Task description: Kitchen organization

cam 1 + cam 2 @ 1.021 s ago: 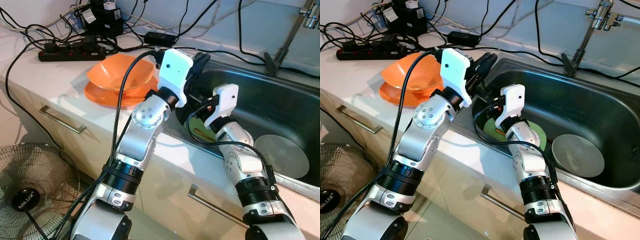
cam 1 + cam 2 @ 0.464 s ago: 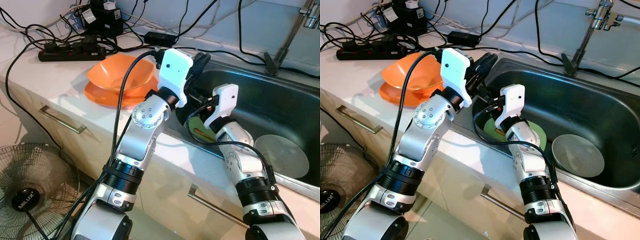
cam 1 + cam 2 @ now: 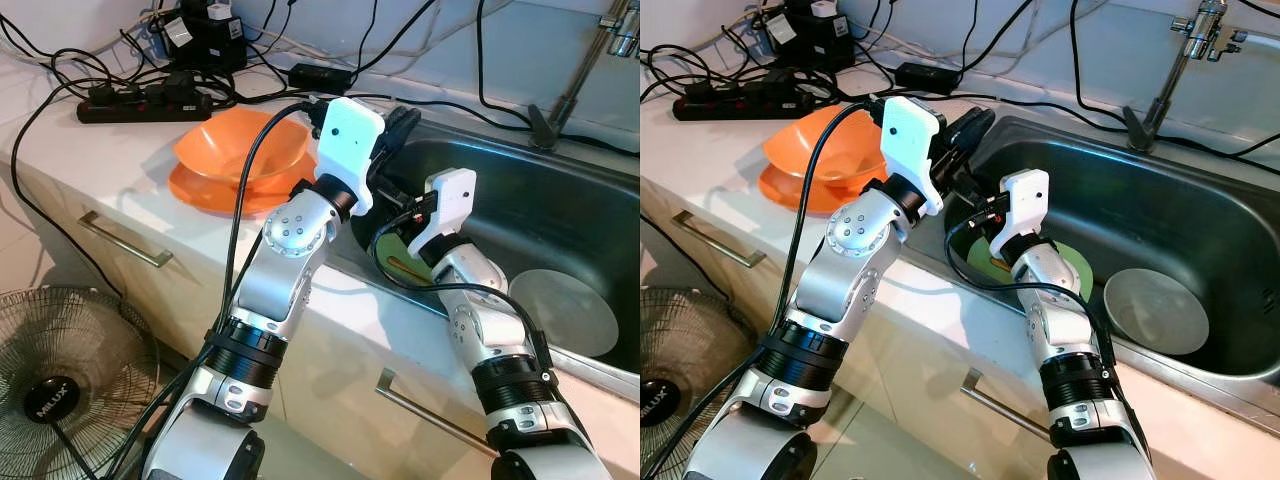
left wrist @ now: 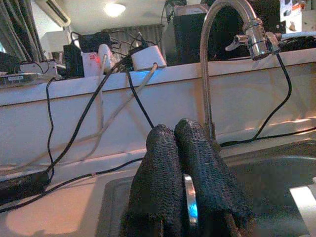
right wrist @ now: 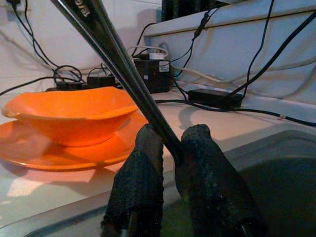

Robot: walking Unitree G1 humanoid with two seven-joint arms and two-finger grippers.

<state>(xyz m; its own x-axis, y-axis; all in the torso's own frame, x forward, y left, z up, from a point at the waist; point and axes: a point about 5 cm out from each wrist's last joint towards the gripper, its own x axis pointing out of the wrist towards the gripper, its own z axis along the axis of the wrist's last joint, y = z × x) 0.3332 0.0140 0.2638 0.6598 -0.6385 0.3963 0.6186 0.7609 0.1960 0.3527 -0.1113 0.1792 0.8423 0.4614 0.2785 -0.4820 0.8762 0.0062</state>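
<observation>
Steel sink (image 3: 560,215) set in the pale tabletop (image 3: 90,150), with both arms reaching to its near-left corner. Right gripper (image 5: 170,148): jaws clenched on a thin dark metal utensil (image 5: 106,47), which runs up and away between the fingers (image 5: 140,182) in the right wrist view; what kind of utensil it is cannot be told. Left gripper (image 4: 177,143): jaws pressed together, a thin metal strip caught between the two black fingers (image 4: 153,187), the faucet (image 4: 217,29) rising behind them. Below the right wrist, a green plate (image 3: 1072,268) lies on the sink floor; beside it lies a round grey dish (image 3: 565,310). On the tabletop, left of the sink, an orange bowl (image 3: 240,150) sits on an orange plate (image 3: 195,190), with a power strip (image 3: 140,100) and cables behind. A fan (image 3: 60,390) stands on the floor, lower left. Compared with the views one second and half a second earlier, nothing has visibly shifted: both arms, the utensil, and the dishes hold the same positions.
</observation>
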